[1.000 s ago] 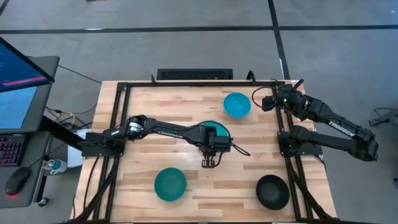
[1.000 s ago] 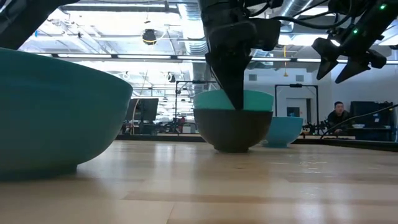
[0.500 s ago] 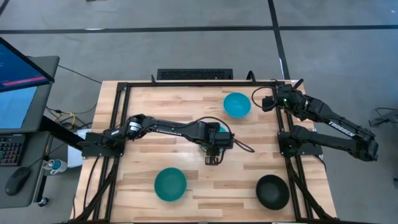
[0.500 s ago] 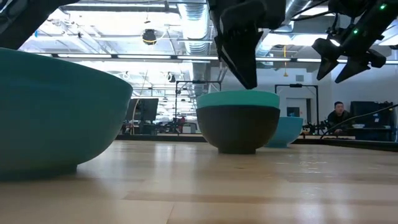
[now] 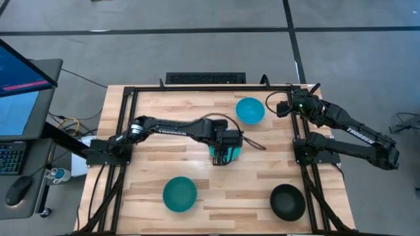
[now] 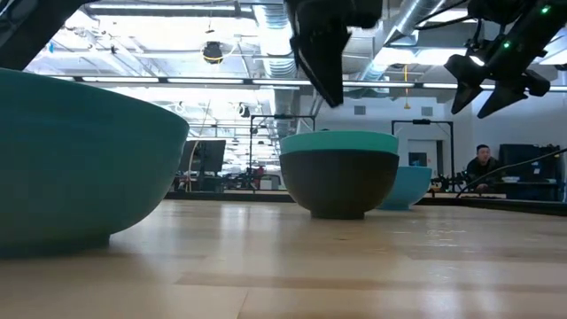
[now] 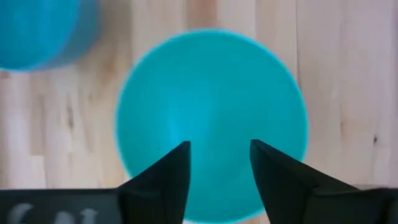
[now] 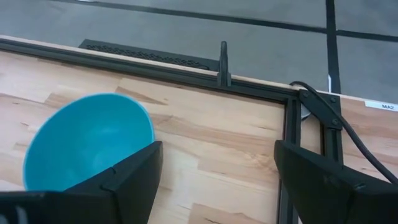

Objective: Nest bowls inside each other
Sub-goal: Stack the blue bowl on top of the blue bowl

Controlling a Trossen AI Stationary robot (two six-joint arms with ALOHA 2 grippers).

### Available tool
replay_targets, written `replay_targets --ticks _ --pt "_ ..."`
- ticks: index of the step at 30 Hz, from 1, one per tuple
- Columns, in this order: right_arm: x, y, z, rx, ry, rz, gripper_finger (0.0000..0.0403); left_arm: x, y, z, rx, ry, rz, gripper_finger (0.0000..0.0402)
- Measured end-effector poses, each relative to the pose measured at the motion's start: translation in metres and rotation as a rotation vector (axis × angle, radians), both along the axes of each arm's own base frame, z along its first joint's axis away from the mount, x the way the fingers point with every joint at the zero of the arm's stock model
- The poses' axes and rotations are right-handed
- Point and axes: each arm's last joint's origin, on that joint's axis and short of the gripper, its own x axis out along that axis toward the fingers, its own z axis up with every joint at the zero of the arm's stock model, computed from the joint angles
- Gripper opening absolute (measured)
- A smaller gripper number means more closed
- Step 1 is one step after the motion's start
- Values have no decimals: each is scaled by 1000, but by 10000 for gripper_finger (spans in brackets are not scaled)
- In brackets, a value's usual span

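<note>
Going left to right off the nested pair in the middle of your table.

Well to the left of that pair and closer to the front edge you've got the teal-green bowl sitting on its own, mouth up. In the low view it's the huge one filling the left side.

Then the pair itself: a cyan bowl dropped inside a black bowl, so only the cyan rim pokes out above the black one. From overhead it's mostly hidden under your left arm, with just a sliver of cyan showing.

Your left claw hangs right above that pair. The wrist cam looks straight down into the cyan bowl past both fingers, which are spread with a clear gap and nothing between them. In the low view the claw is clear of the rim, not touching.

Right of the pair and toward the back edge is the second cyan bowl, alone and upright, well apart from the stack. It peeks out just behind the black one in the low view.

Right and forward of the pair, near the front right corner, is the other black bowl, also alone.

Furthest right, your right claw waits up in the air just beside that back cyan bowl, fingers wide apart, holding nothing.
</note>
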Motion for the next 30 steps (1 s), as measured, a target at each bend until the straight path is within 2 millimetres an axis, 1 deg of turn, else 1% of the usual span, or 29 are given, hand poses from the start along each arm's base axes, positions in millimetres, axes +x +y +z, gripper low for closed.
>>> replay_targets --ticks 3,6,8,10,13,15,17,20,22,24,27,30 --pt "2 2 0 32 -43 12 331 -6 11 14 -21 -26 15 121" --pt "10 4 0 66 -86 90 331 -12 21 24 -17 -33 11 93" --pt "18 2 -1 67 -78 126 331 -16 25 32 -15 -45 -6 78" --pt "26 -2 -7 89 -35 124 331 -19 26 41 -20 -74 -28 66" --pt "36 -15 -20 145 100 117 331 -22 27 45 -10 -73 -47 53" --pt "44 -27 -26 197 208 110 331 -24 28 46 4 -66 -39 48" --pt "54 -43 -25 255 234 107 331 -26 30 46 8 -48 -38 45" --pt "68 -68 -15 311 190 134 331 -29 37 45 18 -8 -46 43" --pt "79 -79 -7 319 160 146 331 -30 43 45 20 3 -42 43" --pt "87 -85 -5 336 144 150 331 -32 50 44 23 26 -35 43" --pt "91 -87 -7 361 143 142 331 -37 60 48 29 34 -30 43" --pt "94 -86 -15 411 179 126 330 -41 70 54 43 19 -37 43"
